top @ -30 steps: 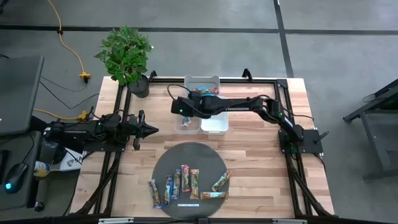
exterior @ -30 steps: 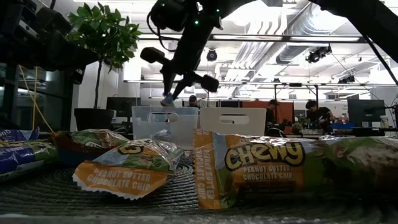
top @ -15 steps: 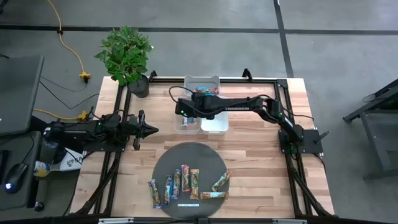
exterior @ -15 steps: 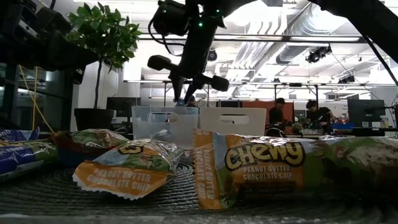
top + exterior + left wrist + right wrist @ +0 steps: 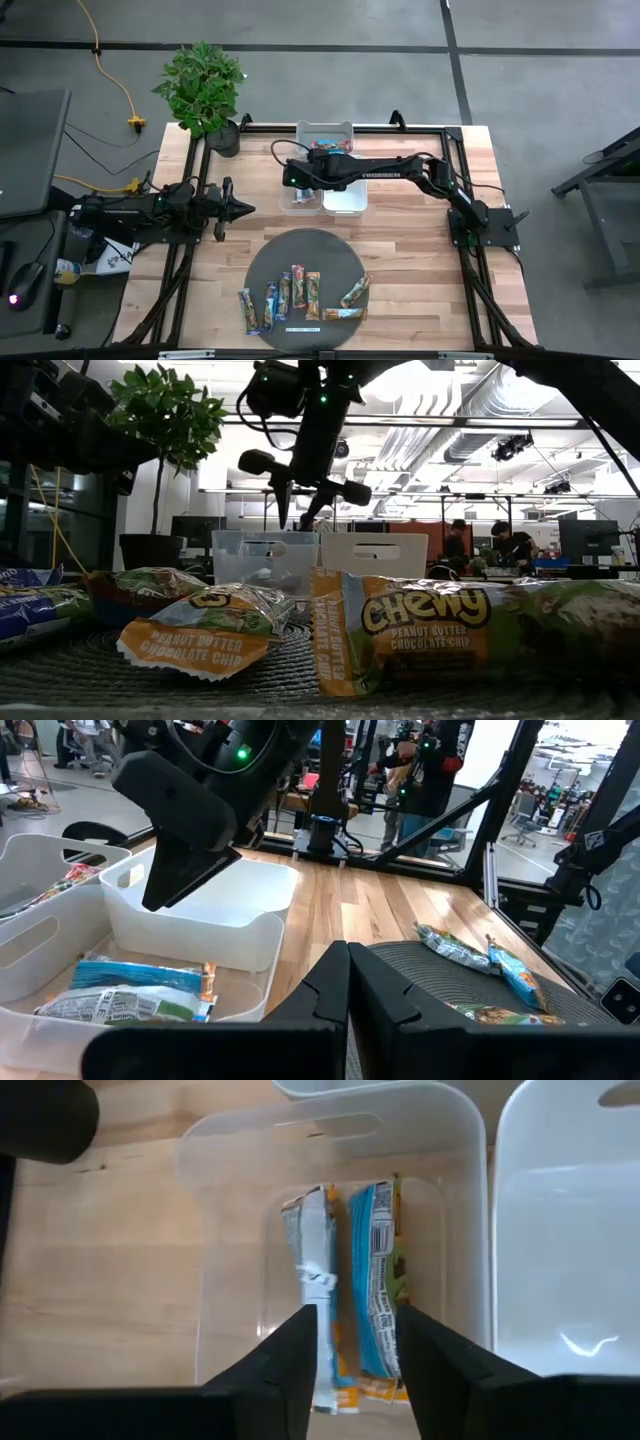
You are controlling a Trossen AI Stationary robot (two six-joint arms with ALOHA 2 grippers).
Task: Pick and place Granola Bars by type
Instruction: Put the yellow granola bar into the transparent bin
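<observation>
My right gripper (image 5: 355, 1350) hangs open above a clear bin (image 5: 215, 1230), fingers pointing steeply down, and holds nothing. Two granola bars lie flat side by side on the bin's floor, one with blue on its wrapper (image 5: 378, 1285) and one showing its pale back seam (image 5: 318, 1270). In the low view the open fingers (image 5: 298, 515) stand just above the bin's rim (image 5: 265, 535). Several more bars (image 5: 300, 295) lie on a round grey mat (image 5: 270, 260) near the front edge. My left gripper (image 5: 246, 208) waits shut at the table's left, pointing level.
A white bin (image 5: 347, 200) stands right of the clear one, and a third bin (image 5: 325, 128) with bars stands behind them. A potted plant (image 5: 203, 90) sits at the far left corner. Bare wood lies between the bins and the mat.
My right gripper has opened and let go of a blue bar that it held at its fingertips. The bar has dropped into the clear bin. The gripper has tipped a little while staying over the bin.
</observation>
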